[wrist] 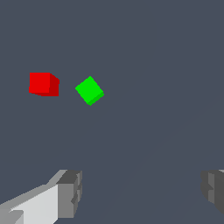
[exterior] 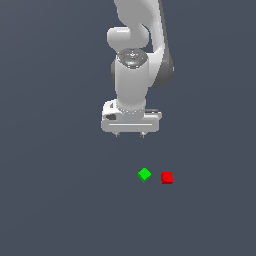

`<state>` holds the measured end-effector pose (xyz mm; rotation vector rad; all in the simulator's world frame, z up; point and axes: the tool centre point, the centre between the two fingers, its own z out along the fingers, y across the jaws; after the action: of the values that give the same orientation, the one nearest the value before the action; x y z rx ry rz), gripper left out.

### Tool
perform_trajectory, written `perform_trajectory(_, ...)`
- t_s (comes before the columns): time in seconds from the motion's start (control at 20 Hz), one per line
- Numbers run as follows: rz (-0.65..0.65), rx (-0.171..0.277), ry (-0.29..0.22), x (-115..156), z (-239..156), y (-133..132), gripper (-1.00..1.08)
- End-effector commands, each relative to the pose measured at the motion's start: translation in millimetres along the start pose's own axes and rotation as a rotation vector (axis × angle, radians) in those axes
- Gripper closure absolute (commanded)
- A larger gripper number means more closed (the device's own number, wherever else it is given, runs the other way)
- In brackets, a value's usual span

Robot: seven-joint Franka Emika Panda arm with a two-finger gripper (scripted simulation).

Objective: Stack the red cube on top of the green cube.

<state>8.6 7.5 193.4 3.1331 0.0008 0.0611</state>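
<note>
Item: red cube (exterior: pixel 167 177). Tiny, bright red, plain. It rests on the flat grey counter (exterior: pixel 55 200), toward the exterior view's right, square-on to that camera. Nothing touches it. In the wrist view the red cube (wrist: pixel 43 84) shows a lit face and a darker side face.

Item: green cube (exterior: pixel 144 174). Same size as the red one, bright green, plain, turned corner-on so it reads as a diamond. It rests on the counter just beside the red cube, on the exterior view's left of it, with a narrow strip of bare surface between the two; they do not touch. The wrist view gives the same pairing, the green cube (wrist: pixel 89 90) sitting apart from the red one.

Item: claw (exterior: pixel 130 134). White body on a white arm (exterior: pixel 132 55), pointing downward, held above the counter and farther from the exterior camera than both cubes. Its jaws stand wide apart and hold nothing. In the wrist view the claw (wrist: pixel 142 192) shows two grey fingertips (wrist: pixel 70 192) at opposite sides, with only bare counter between them. Both cubes lie outside that gap.
</note>
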Motion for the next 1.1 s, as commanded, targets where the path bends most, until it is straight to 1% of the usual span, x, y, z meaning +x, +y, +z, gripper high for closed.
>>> perform_trajectory(0.0,0.0,0.0,0.0,0.0,0.0,0.0,-0.92)
perform_trajectory(0.25,0.001,0.0,-0.001,3.3,4.2,-5.5,-0.92)
perform_trajectory(0.5,0.002,0.001,-0.005,13.0,16.6,-21.6,-0.92)
perform_trajectory(0.75,0.005,0.003,-0.011,28.1,35.7,-46.5,-0.92)
perform_trajectory(1.05,0.009,0.004,-0.02,50.9,63.9,-83.0,-0.92)
